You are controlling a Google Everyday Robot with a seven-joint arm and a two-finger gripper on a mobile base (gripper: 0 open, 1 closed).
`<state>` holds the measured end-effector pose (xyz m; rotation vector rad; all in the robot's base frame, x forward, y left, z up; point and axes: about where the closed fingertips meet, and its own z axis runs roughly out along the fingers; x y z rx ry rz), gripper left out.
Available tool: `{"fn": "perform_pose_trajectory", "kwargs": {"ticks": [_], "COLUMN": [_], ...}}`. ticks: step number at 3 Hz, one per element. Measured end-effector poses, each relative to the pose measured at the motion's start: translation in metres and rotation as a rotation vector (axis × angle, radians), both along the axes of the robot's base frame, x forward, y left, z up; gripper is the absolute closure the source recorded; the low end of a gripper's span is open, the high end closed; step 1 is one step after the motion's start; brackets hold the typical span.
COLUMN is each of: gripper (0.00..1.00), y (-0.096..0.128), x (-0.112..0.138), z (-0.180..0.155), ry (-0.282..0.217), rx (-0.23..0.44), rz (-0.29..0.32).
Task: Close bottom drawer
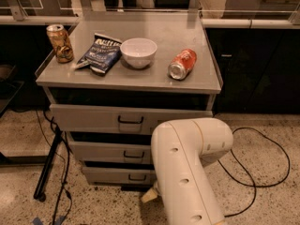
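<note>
The bottom drawer (112, 175) is the lowest of three grey drawers in the metal cabinet, with a small black wire handle (137, 177). Its front stands a little forward, with a dark gap above it. The middle drawer (110, 152) and the taller top drawer (103, 118) sit above it. My white arm (187, 168) fills the lower middle of the view and covers the right part of the lower drawers. My gripper (149, 194) is low, just in front of the bottom drawer's right part. Only a beige tip of it shows past the arm.
On the cabinet top (154, 78) are a brown can (60, 42), a blue chip bag (100, 54), a white bowl (138, 52) and a red can on its side (182, 63). A black stand leg (47, 170) and cables lie left; a black cable (262, 172) loops right.
</note>
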<state>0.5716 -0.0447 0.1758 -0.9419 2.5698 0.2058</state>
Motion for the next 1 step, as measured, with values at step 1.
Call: {"fn": "perform_pose_trajectory", "kwargs": {"ticks": [1], "gripper": [0.0], "y": [0.0], "x": [0.0], "z": [0.0], "ry": [0.0], "rx": [0.0], "rz": [0.0]}}
